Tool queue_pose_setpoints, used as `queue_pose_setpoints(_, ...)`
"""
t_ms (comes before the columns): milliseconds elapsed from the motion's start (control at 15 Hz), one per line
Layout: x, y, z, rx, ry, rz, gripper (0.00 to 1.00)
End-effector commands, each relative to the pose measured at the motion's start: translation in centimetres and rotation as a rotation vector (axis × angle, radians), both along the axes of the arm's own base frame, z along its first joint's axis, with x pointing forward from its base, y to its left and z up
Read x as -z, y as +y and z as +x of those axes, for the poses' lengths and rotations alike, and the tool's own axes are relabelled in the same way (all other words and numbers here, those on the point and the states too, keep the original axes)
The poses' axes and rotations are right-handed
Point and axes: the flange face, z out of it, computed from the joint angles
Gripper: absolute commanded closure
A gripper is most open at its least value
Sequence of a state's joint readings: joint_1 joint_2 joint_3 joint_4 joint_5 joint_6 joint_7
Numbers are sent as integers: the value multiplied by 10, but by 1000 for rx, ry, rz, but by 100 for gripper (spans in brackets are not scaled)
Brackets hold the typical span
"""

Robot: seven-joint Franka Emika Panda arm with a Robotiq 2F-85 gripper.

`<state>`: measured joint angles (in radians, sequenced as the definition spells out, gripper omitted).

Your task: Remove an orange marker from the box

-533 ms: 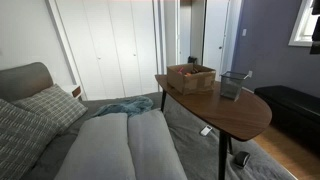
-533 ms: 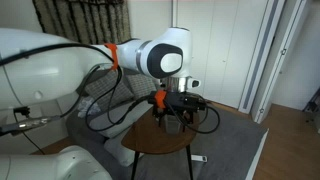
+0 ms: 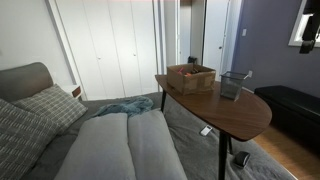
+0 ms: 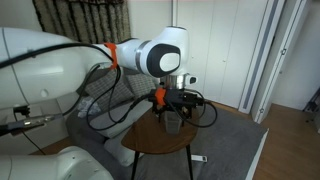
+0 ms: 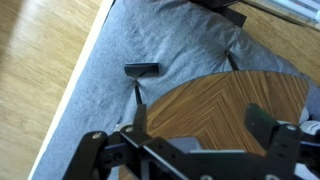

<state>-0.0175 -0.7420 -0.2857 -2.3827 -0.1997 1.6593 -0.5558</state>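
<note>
Early approach stage of the removal. In an exterior view, the brown cardboard box [image 3: 190,77] stands near one end of the oval wooden table [image 3: 222,112], with a grey see-through container [image 3: 234,86] a little apart from it on the same top and a grey sofa [image 3: 110,145] alongside. The orange marker is too small to resolve in any view. Judged from the empty gripper, it lies inside the box, where a few thin items show above the rim. In the wrist view, the gripper [image 5: 197,125] hangs high over the table edge, its fingers spread wide with nothing between them. Below it are wood grain, a grey rug [image 5: 170,45] and a small dark object [image 5: 140,68] on the rug. The box does not appear in this view. Nothing is done yet: aligning over the box, descending, gripping the marker and lifting it out all remain.
</note>
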Motion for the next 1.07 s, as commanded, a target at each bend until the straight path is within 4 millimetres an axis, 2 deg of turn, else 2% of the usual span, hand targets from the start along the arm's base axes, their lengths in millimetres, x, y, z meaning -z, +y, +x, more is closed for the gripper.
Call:
queue_pose_setpoints(0,-10,56,48,-188,-60,21,0)
queue_pose_setpoints(133,-12,89,79,-287,-81,24,0)
queue_pose_setpoints(333,-12,122,127,-390,-118,38,0)
queue_pose_setpoints(467,-8,134,160,-430,-127,42,0)
queue_pose_setpoints(667,7,142,205,-459,-111,56,0)
queue_pose_setpoints(1000,34,166,262,-437,-136,113,0)
